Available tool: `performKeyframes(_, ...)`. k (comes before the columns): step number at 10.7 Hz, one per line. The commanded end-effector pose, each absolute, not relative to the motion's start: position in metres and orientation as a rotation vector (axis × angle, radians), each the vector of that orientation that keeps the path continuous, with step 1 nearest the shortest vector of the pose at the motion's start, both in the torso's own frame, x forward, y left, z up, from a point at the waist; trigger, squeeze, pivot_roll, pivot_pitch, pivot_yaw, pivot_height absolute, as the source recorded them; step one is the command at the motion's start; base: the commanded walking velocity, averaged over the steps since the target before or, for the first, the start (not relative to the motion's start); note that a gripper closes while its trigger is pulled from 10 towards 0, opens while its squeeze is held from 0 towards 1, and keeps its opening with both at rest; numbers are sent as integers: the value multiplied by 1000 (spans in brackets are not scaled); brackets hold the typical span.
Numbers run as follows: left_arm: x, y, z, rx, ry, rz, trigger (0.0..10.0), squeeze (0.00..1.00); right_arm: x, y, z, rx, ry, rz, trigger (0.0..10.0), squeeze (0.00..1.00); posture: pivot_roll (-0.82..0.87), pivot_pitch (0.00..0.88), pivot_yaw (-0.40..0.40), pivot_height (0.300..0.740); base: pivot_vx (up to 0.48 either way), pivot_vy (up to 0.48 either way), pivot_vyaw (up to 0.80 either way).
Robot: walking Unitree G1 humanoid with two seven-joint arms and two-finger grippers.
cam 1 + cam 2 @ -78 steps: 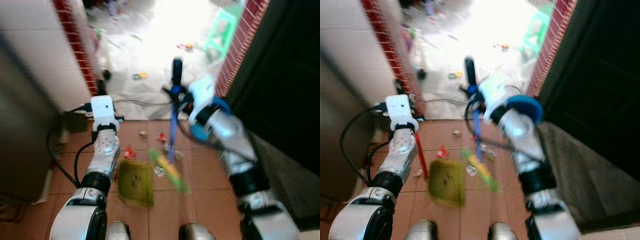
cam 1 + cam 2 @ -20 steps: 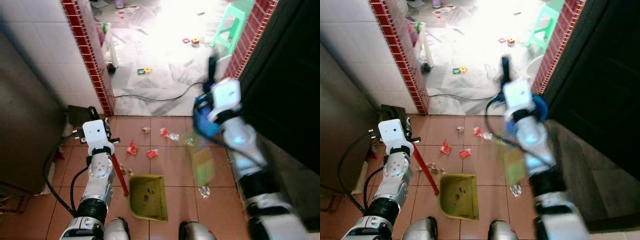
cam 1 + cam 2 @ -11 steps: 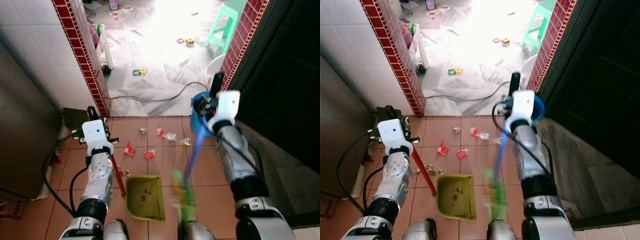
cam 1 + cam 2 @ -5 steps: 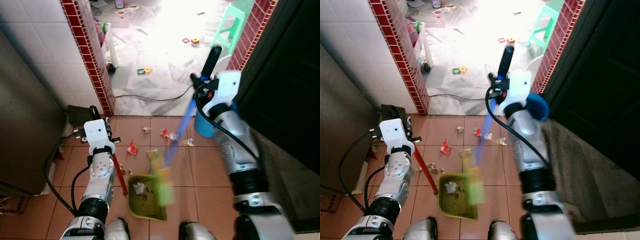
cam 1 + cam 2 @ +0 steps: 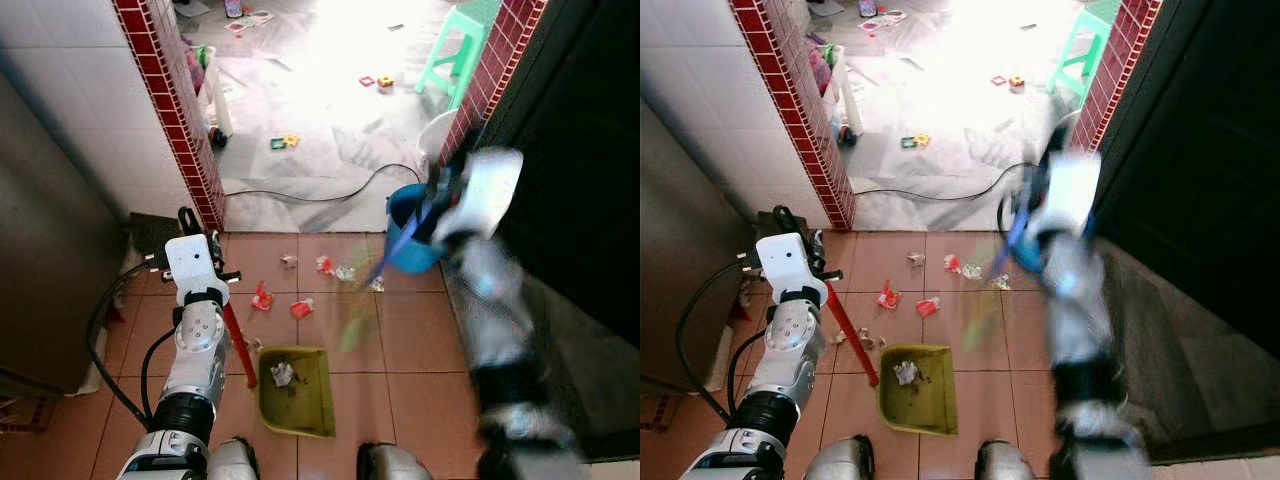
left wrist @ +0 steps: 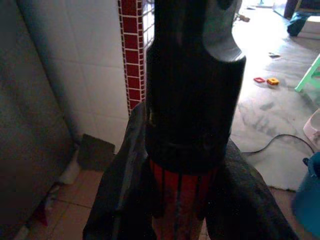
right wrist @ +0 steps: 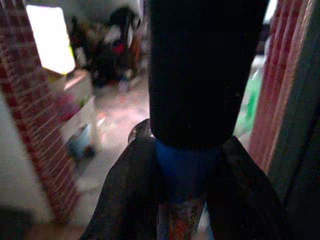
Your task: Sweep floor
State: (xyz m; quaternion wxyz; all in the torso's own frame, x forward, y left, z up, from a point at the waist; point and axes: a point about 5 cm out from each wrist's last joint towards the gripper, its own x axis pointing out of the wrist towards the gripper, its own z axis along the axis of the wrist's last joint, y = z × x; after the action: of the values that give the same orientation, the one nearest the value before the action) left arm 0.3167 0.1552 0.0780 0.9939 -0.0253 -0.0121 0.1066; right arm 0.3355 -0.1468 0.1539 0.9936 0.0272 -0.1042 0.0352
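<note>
Left eye view: the left gripper (image 5: pixel 190 232) holds the red handle (image 5: pixel 238 345) of a yellow-green dustpan (image 5: pixel 296 392), which sits flat on the terracotta tile floor (image 5: pixel 420 390) just ahead of the robot's feet, with a crumpled white scrap (image 5: pixel 282 374) lying inside it. More litter (image 5: pixel 300 308) lies scattered on the tiles beyond the pan: red and white bits near the doorway. The right arm is motion-blurred; the right gripper (image 5: pixel 440 195) carries the broom's blue handle (image 5: pixel 398 243), slanting down to a smeared green brush head (image 5: pixel 352 325) above the tiles right of the pan. A blue bucket (image 5: pixel 412 232) stands beside the red brick door post (image 5: pixel 490 70), and a black cable (image 5: pixel 310 195) runs across the pale floor outside, where a green stool (image 5: pixel 452 45) stands. Right eye view: the same layout, with the dustpan (image 5: pixel 917 402) and the blurred right arm. Left wrist view: the two black fingers (image 6: pixel 122 185) are pressed on either side of the red handle (image 6: pixel 180 200), under its black grip. Right wrist view: the fingers (image 7: pixel 132 192) pinch the blue broom handle (image 7: pixel 182 170) just below its black grip; the background is blurred.
</note>
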Motion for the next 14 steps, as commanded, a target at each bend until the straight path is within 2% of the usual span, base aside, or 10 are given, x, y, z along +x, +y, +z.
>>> performKeyframes(1,319,160,90,-82,-74,237,10000,0,336,-145,158,30,-223,77,10000,0,-92,83,48,740,0,0,0)
performKeyframes(4,330,162,131,-132,-193,234,10000,0,337,-145,162,-24,-255,76,10000,0,-88,60,50,740,0,0,0)
performKeyframes(6,331,163,138,-141,-204,219,10000,0,336,-146,164,-91,-280,84,10000,0,-88,52,53,740,0,0,0)
performKeyframes(7,330,164,140,-145,-207,219,10000,0,332,-149,159,-165,-261,82,10000,0,-88,45,61,740,0,0,0)
performKeyframes(11,331,170,178,-237,-296,249,10000,0,324,-161,129,-209,-110,36,10000,0,-103,36,58,740,0,0,0)
performKeyframes(14,345,171,224,-290,-401,231,10000,0,323,-153,111,-230,1,79,10000,0,-110,25,66,740,0,0,0)
